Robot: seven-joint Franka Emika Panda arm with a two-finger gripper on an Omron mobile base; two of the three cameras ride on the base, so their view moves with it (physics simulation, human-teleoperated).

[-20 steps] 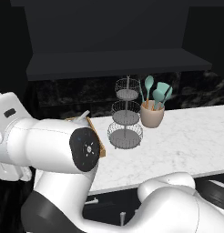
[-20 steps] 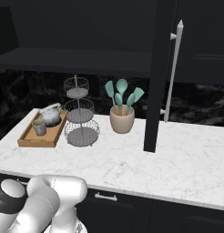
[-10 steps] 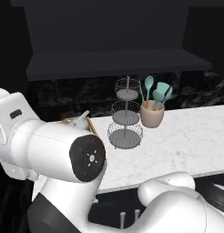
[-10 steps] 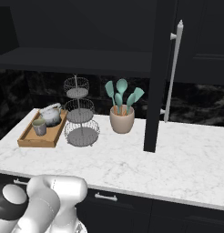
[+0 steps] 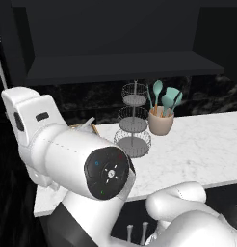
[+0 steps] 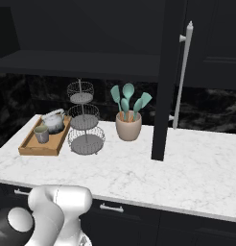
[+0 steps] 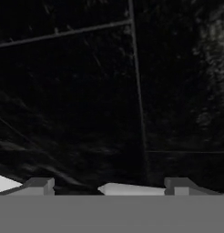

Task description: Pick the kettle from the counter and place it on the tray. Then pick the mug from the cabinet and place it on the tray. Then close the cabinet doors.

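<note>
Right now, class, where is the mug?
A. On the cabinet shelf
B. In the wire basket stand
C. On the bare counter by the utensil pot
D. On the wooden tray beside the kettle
D: the mug stands on the tray, just in front of the kettle.

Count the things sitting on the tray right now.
2: the kettle at the back of the tray, and the mug just in front of it. Nothing else shows there.

Grey kettle (image 6: 54, 121) and mug (image 6: 41, 134) sit upright on wooden tray (image 6: 34, 148).
</note>
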